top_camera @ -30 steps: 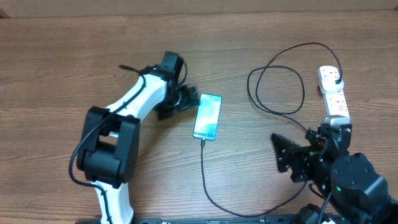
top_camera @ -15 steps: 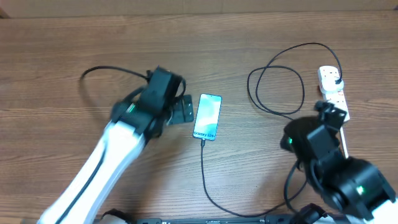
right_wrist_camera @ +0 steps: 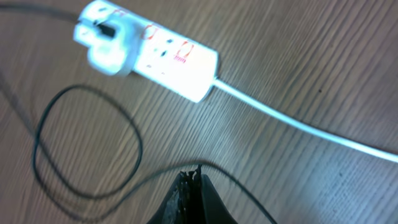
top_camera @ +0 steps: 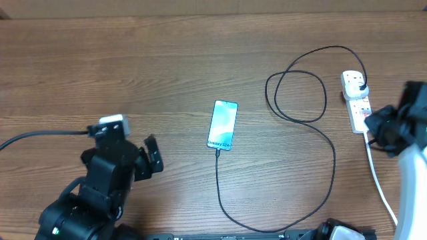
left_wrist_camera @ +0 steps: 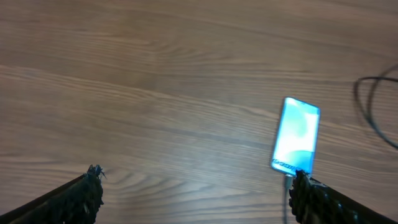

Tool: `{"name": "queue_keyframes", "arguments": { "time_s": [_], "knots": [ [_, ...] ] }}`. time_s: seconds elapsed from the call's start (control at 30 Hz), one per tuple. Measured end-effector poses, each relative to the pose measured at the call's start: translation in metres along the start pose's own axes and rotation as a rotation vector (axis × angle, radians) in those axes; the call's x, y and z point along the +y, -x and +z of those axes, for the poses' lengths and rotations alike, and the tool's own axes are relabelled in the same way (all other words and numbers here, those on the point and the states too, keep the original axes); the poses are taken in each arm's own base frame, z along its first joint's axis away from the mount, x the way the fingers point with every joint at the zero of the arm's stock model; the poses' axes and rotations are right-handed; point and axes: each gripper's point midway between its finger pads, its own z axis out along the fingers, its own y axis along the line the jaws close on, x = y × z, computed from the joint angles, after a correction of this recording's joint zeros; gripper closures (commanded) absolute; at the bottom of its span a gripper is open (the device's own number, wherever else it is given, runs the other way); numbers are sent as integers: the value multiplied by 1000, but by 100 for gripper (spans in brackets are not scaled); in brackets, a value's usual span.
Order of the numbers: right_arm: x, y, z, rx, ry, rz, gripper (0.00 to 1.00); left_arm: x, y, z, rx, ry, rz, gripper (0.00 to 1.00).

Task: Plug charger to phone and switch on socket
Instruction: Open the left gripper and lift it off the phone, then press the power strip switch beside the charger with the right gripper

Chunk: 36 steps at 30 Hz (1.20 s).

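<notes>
The phone (top_camera: 223, 125) shows dark text, seemingly "Galaxy S24+".

The overhead camera looks straight down from well above the table (top_camera: 133, 53) and takes in the whole worktop, with the phone (top_camera: 223, 125) near centre, the charger (top_camera: 217, 173) trailing toward 6 o'clock and the socket (top_camera: 356, 100) at 3 o'clock. The left wrist camera tilts obliquely down from mid height, the left gripper (left_wrist_camera: 196, 177) spanning its lower edge, and shares the phone at 4 o'clock. The right wrist camera hangs nearer the wood, the right gripper (right_wrist_camera: 190, 180) at 6 o'clock. It shares the socket at 11 o'clock and the charger's loop.
</notes>
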Motion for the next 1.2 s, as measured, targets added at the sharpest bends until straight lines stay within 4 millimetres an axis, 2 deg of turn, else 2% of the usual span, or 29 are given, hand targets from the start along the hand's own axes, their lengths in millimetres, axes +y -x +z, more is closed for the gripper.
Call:
{"name": "queue_keyframes", "arguments": {
  "time_s": [0.1, 0.2, 0.4, 0.5, 0.67, 0.83, 1.0, 1.2],
  "knots": [
    [0, 24, 26, 58, -1, 55, 96, 6, -1, -1, 0, 30, 6, 1],
    [12, 44, 49, 97, 10, 65, 96, 8, -2, 1, 3, 48, 11, 0],
    [35, 45, 104, 280, 3, 70, 96, 10, -2, 2, 3, 59, 14, 1],
    [39, 47, 125, 317, -9, 71, 96, 10, -2, 2, 3, 59, 14, 0],
    [48, 60, 125, 277, 17, 67, 96, 12, -1, 2, 2, 68, 5, 0],
    [49, 64, 138, 271, 15, 62, 96, 39, 7, -3, -37, 144, -89, 1],
    [48, 62, 155, 282, 3, 60, 96, 70, 14, -28, -144, 197, -202, 0],
    [49, 63, 169, 276, 5, 56, 96, 82, 14, -66, -289, 152, -267, 1]
  ]
}}
